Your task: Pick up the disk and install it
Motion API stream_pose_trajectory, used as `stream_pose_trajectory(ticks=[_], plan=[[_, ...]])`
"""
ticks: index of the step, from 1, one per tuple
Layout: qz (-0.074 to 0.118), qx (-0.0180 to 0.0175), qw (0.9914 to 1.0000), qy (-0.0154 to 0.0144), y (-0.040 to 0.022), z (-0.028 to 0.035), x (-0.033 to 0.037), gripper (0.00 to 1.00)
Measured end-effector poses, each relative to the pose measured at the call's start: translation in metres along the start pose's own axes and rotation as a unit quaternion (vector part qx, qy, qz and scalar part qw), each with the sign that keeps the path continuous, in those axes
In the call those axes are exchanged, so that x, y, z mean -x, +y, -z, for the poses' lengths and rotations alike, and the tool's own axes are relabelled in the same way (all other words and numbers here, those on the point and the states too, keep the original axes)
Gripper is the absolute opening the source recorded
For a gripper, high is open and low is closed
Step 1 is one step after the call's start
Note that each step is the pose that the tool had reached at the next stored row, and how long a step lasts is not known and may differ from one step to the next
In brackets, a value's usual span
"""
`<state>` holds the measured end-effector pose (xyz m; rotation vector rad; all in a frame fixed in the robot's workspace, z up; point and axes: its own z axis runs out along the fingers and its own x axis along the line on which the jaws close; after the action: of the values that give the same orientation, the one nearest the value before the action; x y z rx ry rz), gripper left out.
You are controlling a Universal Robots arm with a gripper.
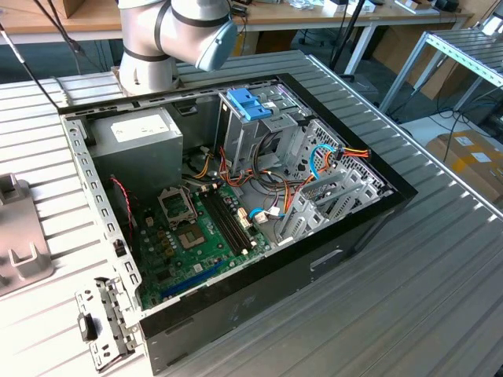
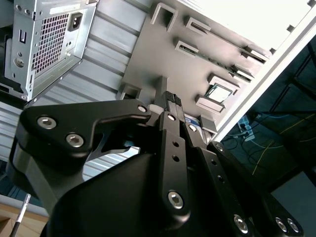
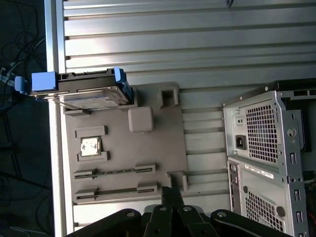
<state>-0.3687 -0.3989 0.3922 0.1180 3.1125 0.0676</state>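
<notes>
Disk [image 3: 79,91] on grey fixture [image 3: 128,158]; arm [image 1: 177,31] at 11 o'clock of case [image 1: 259,298]; gripper [image 2: 170,100] pinched together, empty. Unopened, it'd shove disk off fixture edge.

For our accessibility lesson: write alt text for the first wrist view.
A disk in a blue carrier rests at the edge of a grey tray on a ribbed table, apart from the shut tool. A computer case is nearby.
</notes>
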Motion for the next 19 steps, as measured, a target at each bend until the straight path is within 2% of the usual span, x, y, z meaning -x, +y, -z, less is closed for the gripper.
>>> stream_pose_trajectory(ticks=[19], plan=[[0.0,0.0,1.0,0.0,-0.001,0.0003,-0.0129,0.11]])
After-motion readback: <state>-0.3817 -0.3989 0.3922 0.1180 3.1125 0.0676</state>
